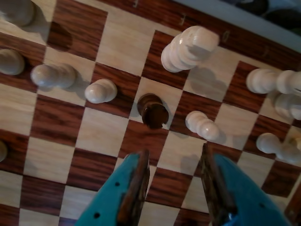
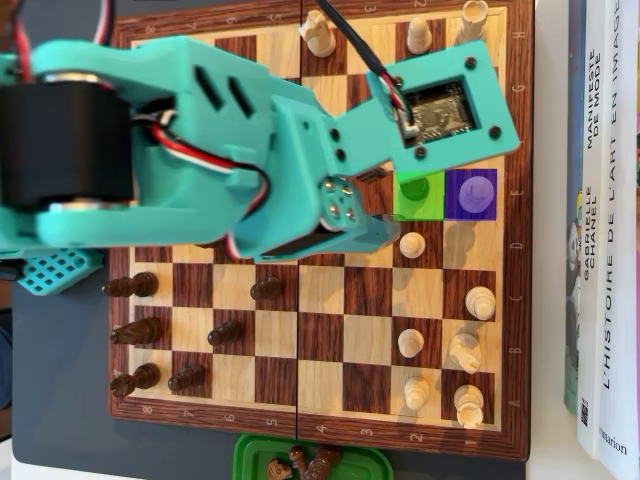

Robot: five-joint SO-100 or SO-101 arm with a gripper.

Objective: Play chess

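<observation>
1. Hovering over the chessboard (image 1: 56, 155) in the wrist view, the gripper (image 1: 173, 175) has its two teal fingers (image 1: 123, 197) spread apart with nothing between them; only bare squares show in the gap.
2. A single dark rook (image 1: 153, 111) stands upright on a light square, ahead of the fingertips and a little toward the left finger's side. It is clear of both tips, with less than one row of squares between.
3. Key relation: the rook sits forward of the open jaws, not yet inside them. My reading is that the next move needs a forward reach plus a small leftward shift to centre the rook in the gap.
4. Neighbours: a white pawn (image 1: 100, 91) just up-left, another white pawn (image 1: 203, 125) to the right, and a taller white piece (image 1: 189, 48) beyond. Risk, as a judgement: the right finger could clip that right-hand pawn.
5. Overhead view: the dark rook shows on the green square, beside the arm. Green and purple highlighted squares (image 2: 446, 194) show beside the arm.
</observation>
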